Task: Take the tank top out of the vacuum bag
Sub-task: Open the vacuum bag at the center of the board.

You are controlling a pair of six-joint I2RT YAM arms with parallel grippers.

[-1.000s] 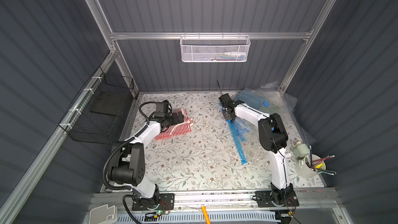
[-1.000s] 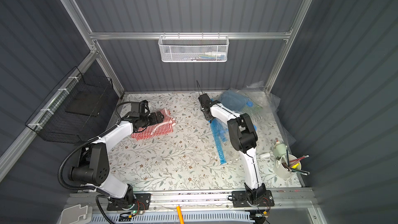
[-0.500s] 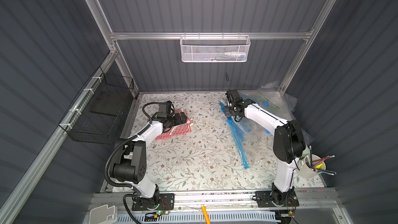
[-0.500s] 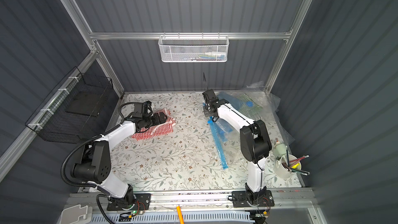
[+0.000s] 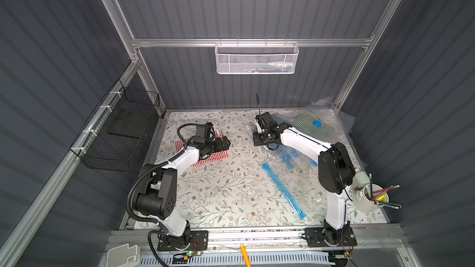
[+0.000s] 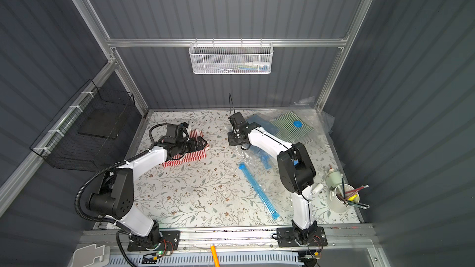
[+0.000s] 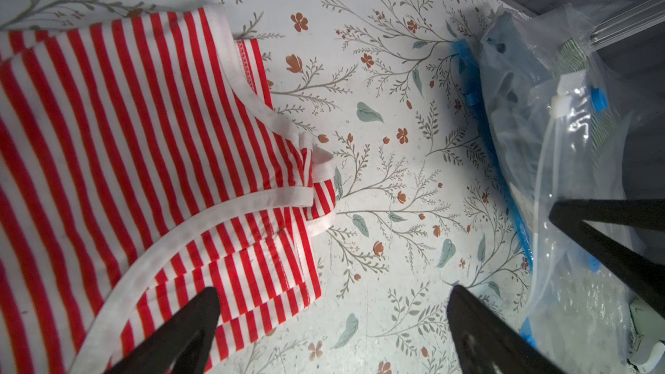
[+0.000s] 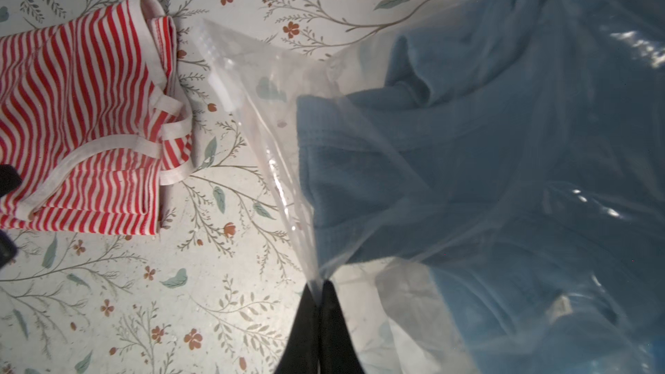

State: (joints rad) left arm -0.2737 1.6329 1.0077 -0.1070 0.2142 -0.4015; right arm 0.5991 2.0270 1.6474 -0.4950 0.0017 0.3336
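Dark grey ribbed walls close in a floral surface [image 5: 218, 196], with a white mesh basket [image 5: 257, 60] on the back wall at 12 o'clock and a black wire basket [image 5: 120, 134] on the side wall at 9 o'clock.

A red-and-white striped tank top [image 5: 216, 156] lies folded on the surface at about 10 o'clock, fully outside the vacuum bag [image 5: 272, 155] and well apart from it. The left arm [image 5: 180, 160] reaches over the tank top. The left jaws are spread wide and empty, one finger above the cloth's edge and the other above bare surface.

The right arm [image 5: 300, 139] stretches toward 12 o'clock. The right jaws are pinched tight on the bag's clear film, lifting it. A blue garment [image 8: 449, 192] shows inside that bag, and its blue zip strip [image 5: 282, 191] runs toward 5 o'clock.

At 2 o'clock lies a second bag [image 5: 331, 116] holding green-striped cloth, with a blue cap [image 5: 317, 124] on it. A white cup [image 5: 367, 201] of pencils stands at 4 o'clock.
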